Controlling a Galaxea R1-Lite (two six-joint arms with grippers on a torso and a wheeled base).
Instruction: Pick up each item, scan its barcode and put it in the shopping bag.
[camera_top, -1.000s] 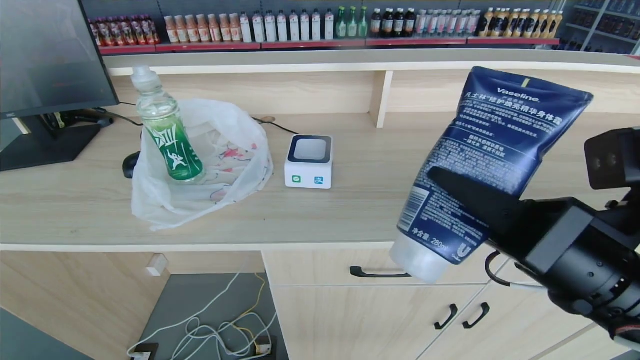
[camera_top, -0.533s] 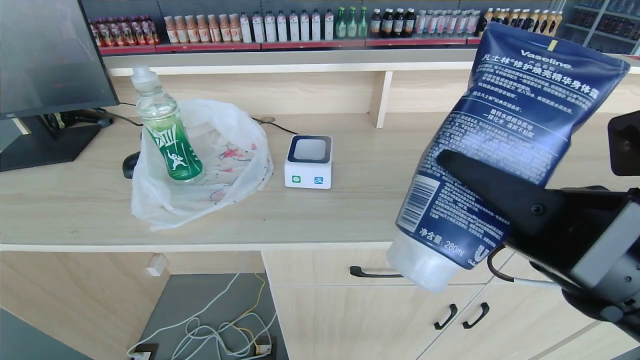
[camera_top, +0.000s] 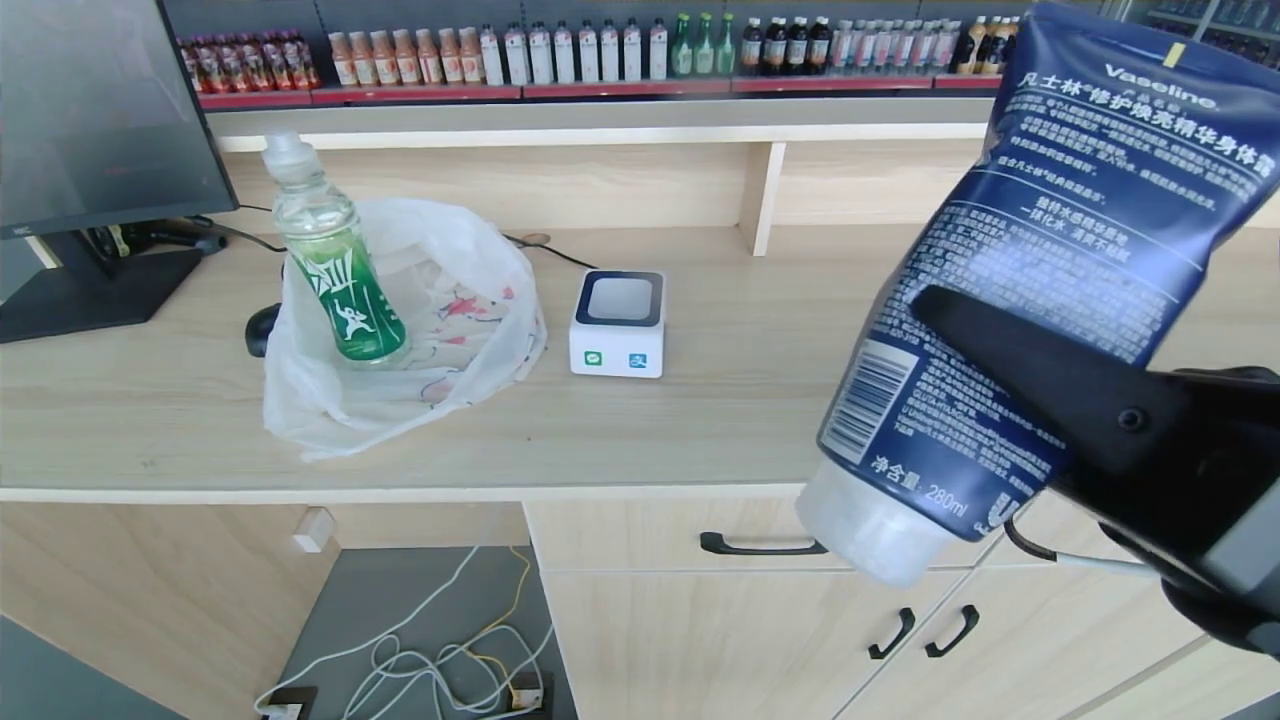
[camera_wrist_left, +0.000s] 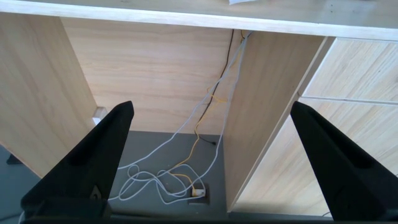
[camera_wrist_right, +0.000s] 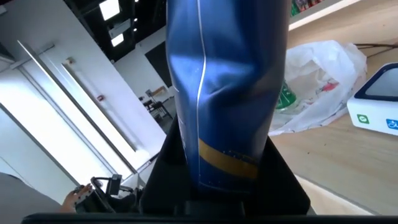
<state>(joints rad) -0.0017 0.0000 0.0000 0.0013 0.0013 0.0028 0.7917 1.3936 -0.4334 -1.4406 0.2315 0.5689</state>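
A dark blue lotion tube (camera_top: 1050, 250) hangs tilted at the right, cap end down over the counter's front edge, its barcode (camera_top: 868, 400) facing me. My right gripper (camera_top: 1000, 345) is shut on its lower half; one black finger crosses the front, the other is hidden behind. In the right wrist view the tube (camera_wrist_right: 230, 81) stands between the pads. A green drink bottle (camera_top: 340, 270) stands in the white shopping bag (camera_top: 470, 340) at the counter's left. The white scanner box (camera_top: 618, 322) sits beside the bag. My left gripper (camera_wrist_left: 211, 162) hangs open below the counter.
A monitor (camera_top: 90, 110) and a dark mouse (camera_top: 262, 328) sit at the far left. An upright wooden divider (camera_top: 765, 190) rises behind the scanner. Drawers with black handles (camera_top: 760, 545) lie under the counter, with cables (camera_top: 430, 660) on the floor.
The right gripper has carried the tube upward and to the right, closer to the head camera. Bag, bottle and scanner have stayed put.
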